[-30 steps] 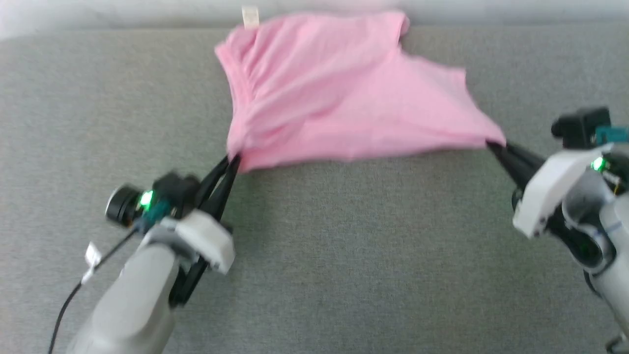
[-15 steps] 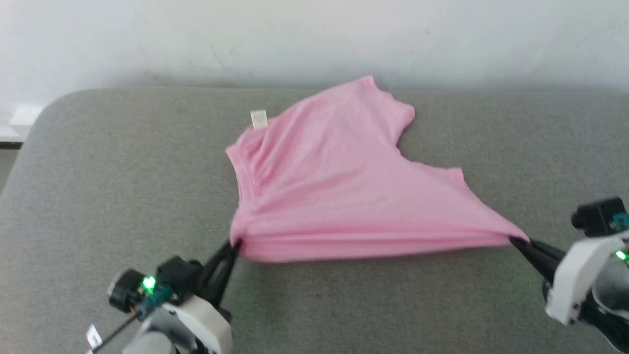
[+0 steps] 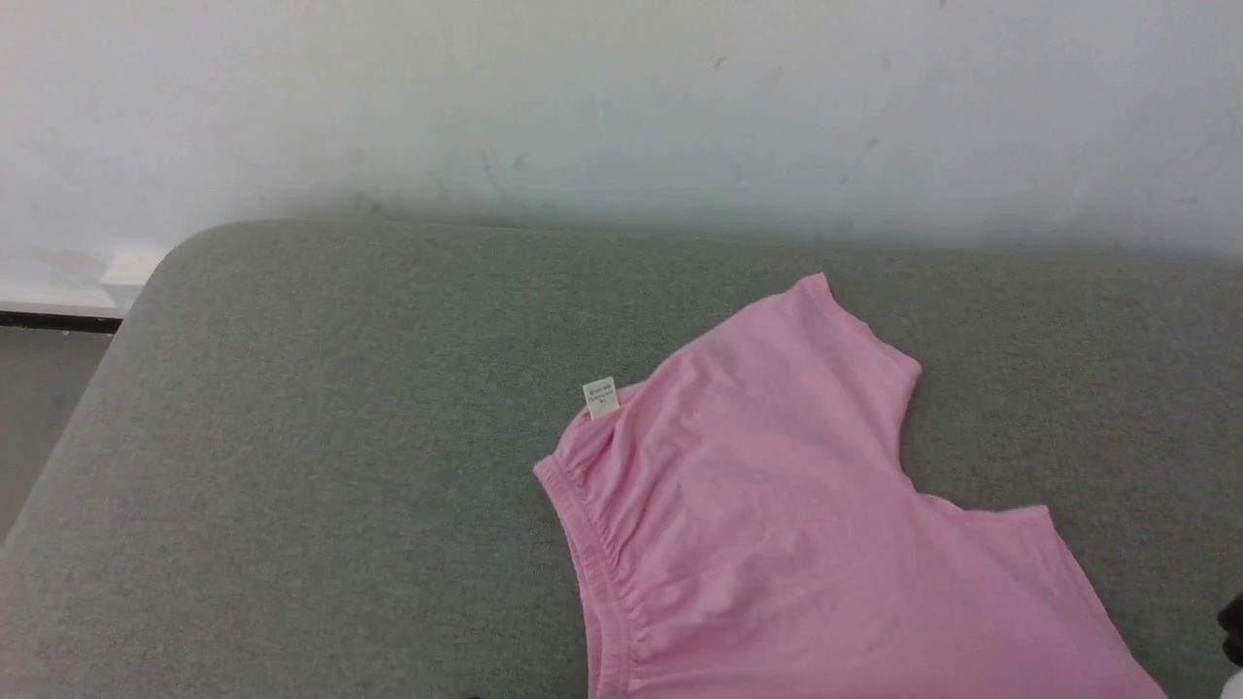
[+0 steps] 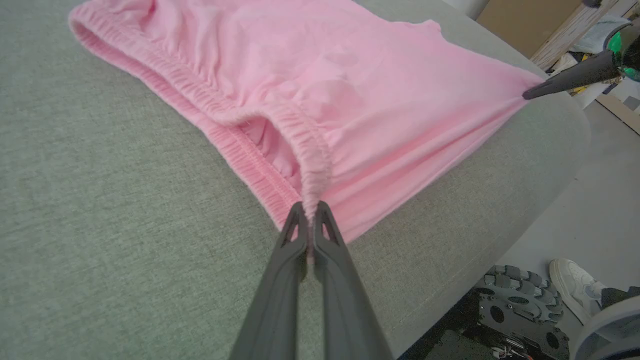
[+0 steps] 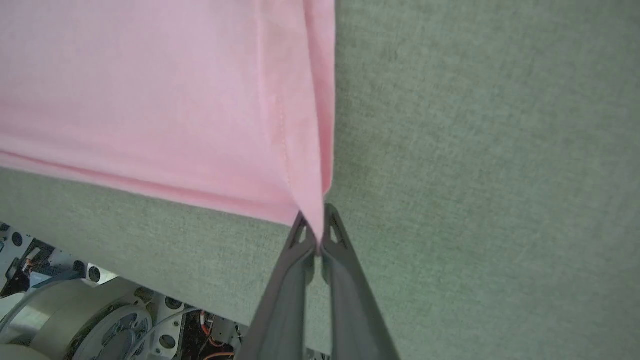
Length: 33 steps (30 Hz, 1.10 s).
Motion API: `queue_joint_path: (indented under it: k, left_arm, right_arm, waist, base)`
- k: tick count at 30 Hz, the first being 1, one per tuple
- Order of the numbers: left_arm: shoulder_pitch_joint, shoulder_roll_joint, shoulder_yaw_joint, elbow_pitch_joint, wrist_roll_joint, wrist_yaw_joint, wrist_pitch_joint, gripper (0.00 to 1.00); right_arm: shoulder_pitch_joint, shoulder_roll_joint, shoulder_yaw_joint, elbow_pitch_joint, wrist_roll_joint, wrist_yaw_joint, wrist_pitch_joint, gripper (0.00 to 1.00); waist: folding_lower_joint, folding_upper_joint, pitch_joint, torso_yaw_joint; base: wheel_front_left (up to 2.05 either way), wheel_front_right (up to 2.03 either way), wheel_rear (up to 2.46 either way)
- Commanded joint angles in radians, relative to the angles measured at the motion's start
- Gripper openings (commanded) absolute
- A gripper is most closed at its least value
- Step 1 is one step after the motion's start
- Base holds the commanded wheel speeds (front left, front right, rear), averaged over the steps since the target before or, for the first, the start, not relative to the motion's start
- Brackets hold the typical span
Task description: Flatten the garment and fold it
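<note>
Left wrist view shows the left gripper [image 4: 310, 206] pressed tight on the waistband [image 4: 312, 155] of the garment [image 4: 350, 75]. The right gripper [image 5: 316, 212] pinches a hem corner the same way. The pink garment lies spread on the grey surface [image 4: 100, 225], near its front edge. To do this step well, I think both grippers should pull apart softly and evenly, low over the surface, so wrinkles go flat and the thin cloth does not slip out.

place: probably a lab | grey padded bench [image 3: 340, 388], cardboard box [image 4: 520, 20], white wall [image 3: 583, 116]
</note>
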Motion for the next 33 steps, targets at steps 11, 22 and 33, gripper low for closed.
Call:
queue_joint_path:
  k: [11,22,33]
  left_arm:
    - [-0.029,0.001,0.001,-0.046,0.007,0.006,-0.006,0.00]
    - [-0.245,-0.029,0.049,-0.070,0.026,0.001,-0.007,0.00]
    - [-0.448,-0.098,0.070,0.041,0.033,-0.011,-0.036,0.00]
  right_arm:
    - [0.077,0.045,-0.237,-0.241,-0.014,-0.003,0.127,0.00]
    - [-0.343,0.123,-0.240,-0.241,-0.067,-0.003,0.172,0.00]
    - [-0.768,0.174,-0.056,0.063,-0.214,-0.003,0.158,0.00]
  waist:
    - [0.0001,0.0001,0.034,0.049]
    - [0.0001,0.0001,0.202,0.123]
    - [0.0001,0.0001,0.347,0.193]
  base:
    - [0.00,0.00,0.00]
    - [0.00,0.00,0.00]
    - [0.00,0.00,0.00]
